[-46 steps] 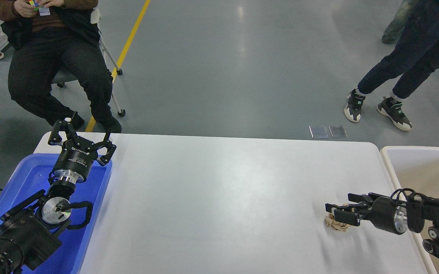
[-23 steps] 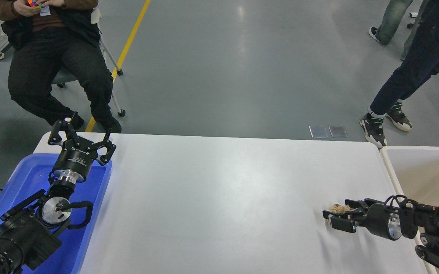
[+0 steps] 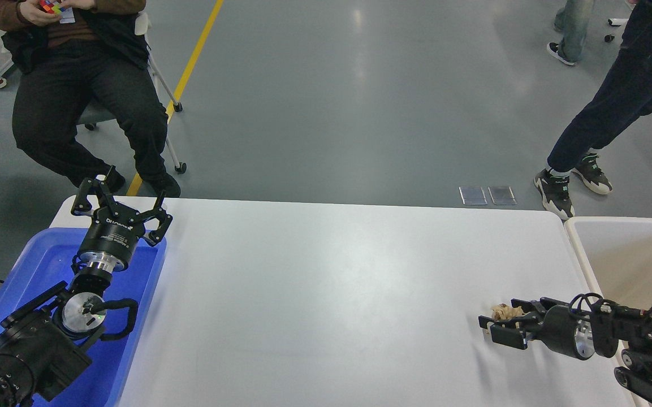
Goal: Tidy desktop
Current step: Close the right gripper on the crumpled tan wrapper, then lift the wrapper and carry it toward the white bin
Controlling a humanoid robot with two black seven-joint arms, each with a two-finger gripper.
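The white desktop [image 3: 331,294] fills the middle of the head view. A small crumpled tan paper wad [image 3: 504,311] is near its right front edge. My right gripper [image 3: 498,323] comes in from the right, points left and is open around the wad, which shows between its two fingers just above the tabletop. My left gripper [image 3: 121,206] is open and empty, held above the far corner of the blue plastic tray [image 3: 37,265] at the desktop's left edge.
A cream-white bin [image 3: 625,254] stands against the desktop's right edge. A seated person [image 3: 77,85] is beyond the far left corner. A standing person's legs [image 3: 603,124] are beyond the far right corner.
My right gripper has turned and sunk slightly toward the front edge. The paper wad, earlier under its fingers, now sits between them. The left arm has not moved.
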